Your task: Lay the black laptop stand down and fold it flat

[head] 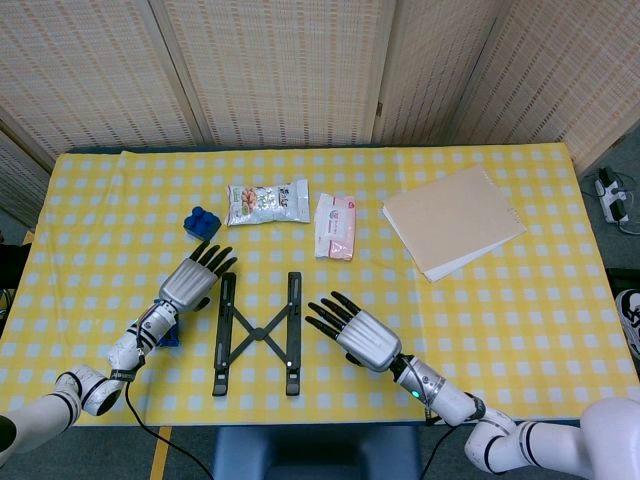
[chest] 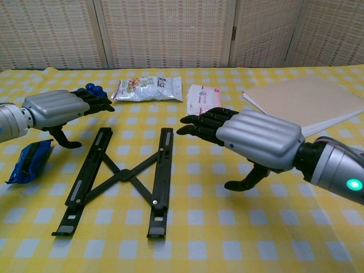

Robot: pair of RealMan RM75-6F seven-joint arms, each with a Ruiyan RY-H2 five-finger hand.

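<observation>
The black laptop stand (head: 257, 331) (chest: 120, 176) lies flat on the yellow checked table, its two rails spread apart and joined by a crossed brace. My left hand (head: 192, 280) (chest: 60, 110) hovers open just left of the stand's far left rail end, fingers stretched forward. Just right of the stand's right rail, my right hand (head: 352, 331) (chest: 250, 138) is open too, fingers extended toward the rail. Neither hand touches the stand.
A blue block (head: 202, 223) (chest: 91, 91), a snack bag (head: 267, 202) (chest: 149, 89) and a pink tissue pack (head: 335, 226) (chest: 203, 102) lie beyond the stand. A blue wrapper (chest: 29, 161) sits at the left. Tan folders (head: 452, 220) (chest: 307, 103) lie at the right.
</observation>
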